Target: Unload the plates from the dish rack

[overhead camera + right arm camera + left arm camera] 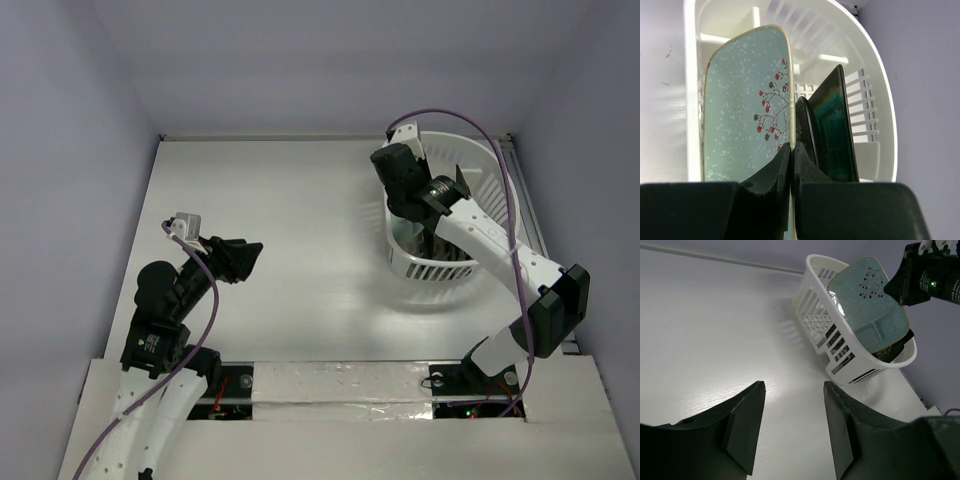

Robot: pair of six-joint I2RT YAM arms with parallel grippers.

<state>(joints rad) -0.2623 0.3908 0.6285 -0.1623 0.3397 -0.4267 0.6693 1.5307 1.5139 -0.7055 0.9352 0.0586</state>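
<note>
The white slotted dish rack (pixel 478 165) stands at the back right of the table. It also shows in the left wrist view (pixel 821 326) and the right wrist view (pixel 875 90). My right gripper (pixel 792 146) is shut on the rim of the pale mint-green plate (pixel 740 110), which has a red berry sprig and stands on edge in the rack; it also shows in the left wrist view (pixel 867 305). Dark plates stand behind it, one with a teal centre (pixel 832 130). My left gripper (pixel 792 385) is open and empty above the table, left of the rack.
The right arm (pixel 490 240) reaches over the rack from the near right. A purple cable (pixel 500 160) loops above it. The white table (pixel 290 200) stretches left of the rack. Walls close in on the left, back and right.
</note>
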